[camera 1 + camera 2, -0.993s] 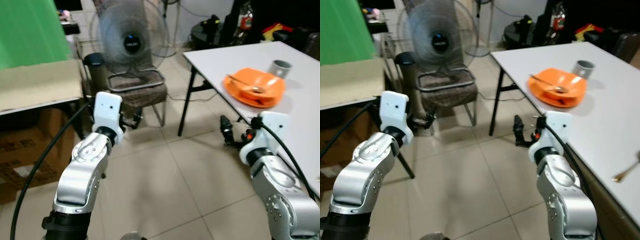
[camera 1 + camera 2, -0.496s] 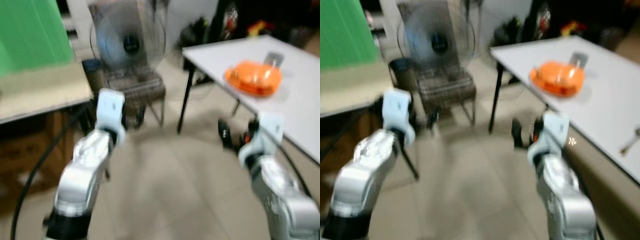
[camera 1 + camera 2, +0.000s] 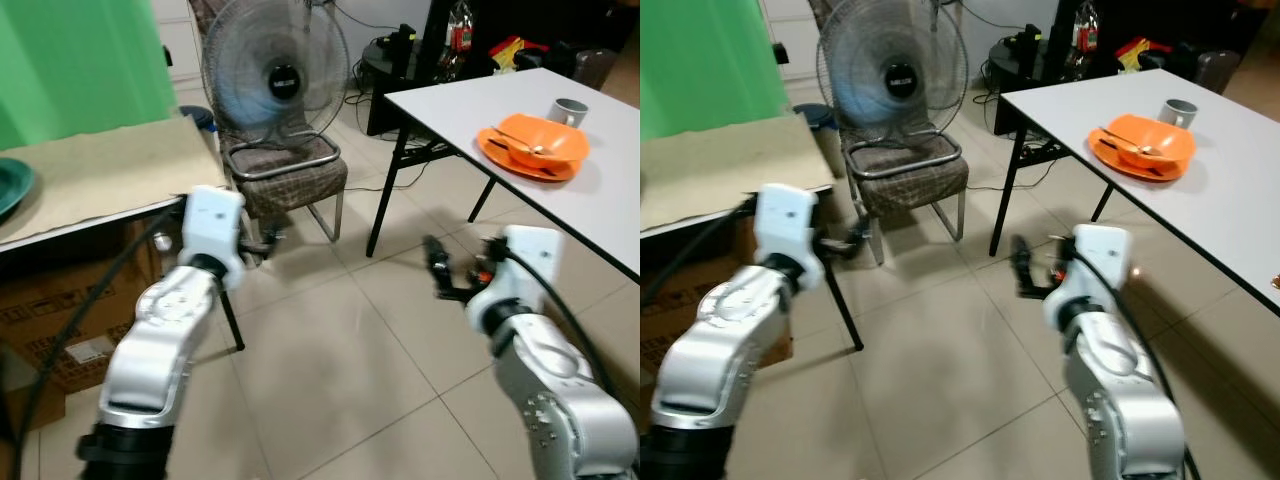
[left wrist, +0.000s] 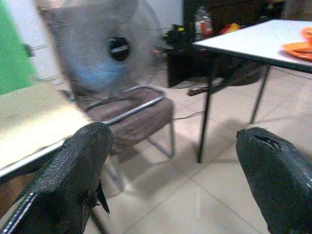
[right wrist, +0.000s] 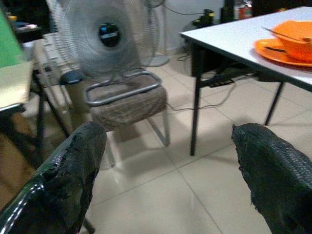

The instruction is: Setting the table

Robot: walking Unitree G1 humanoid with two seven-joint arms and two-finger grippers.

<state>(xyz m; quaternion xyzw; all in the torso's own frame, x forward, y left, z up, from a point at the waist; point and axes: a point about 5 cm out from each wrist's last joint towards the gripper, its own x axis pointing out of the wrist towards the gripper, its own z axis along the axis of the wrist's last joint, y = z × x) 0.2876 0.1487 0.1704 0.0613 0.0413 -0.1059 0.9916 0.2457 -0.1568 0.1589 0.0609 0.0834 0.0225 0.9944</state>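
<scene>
An orange bowl [image 3: 535, 145] with a spoon in it sits on an orange plate on the white table [image 3: 470, 100] at the right. A grey cup [image 3: 570, 110] stands just behind it. At the far left, the rim of a dark green plate [image 3: 10, 185] lies on a cloth-covered table [image 3: 100, 175]. Both arms are held out over the tiled floor, away from either table. My left gripper [image 4: 180, 146] is open and holds nothing. My right gripper [image 5: 170, 146] is also open and empty, and it hovers to the right of the white table's near leg [image 3: 385, 205].
A standing fan [image 3: 275, 75] and a metal-framed chair [image 3: 290, 180] are straight ahead between the two tables. Cardboard boxes [image 3: 70, 330] sit under the left table. A green screen [image 3: 80, 60] stands behind it. Dark clutter fills the back right corner.
The whole picture has shifted as the camera turned left and blurred midway: the white table now sits further right and the green plate has come into view. Both arms keep their pose.
</scene>
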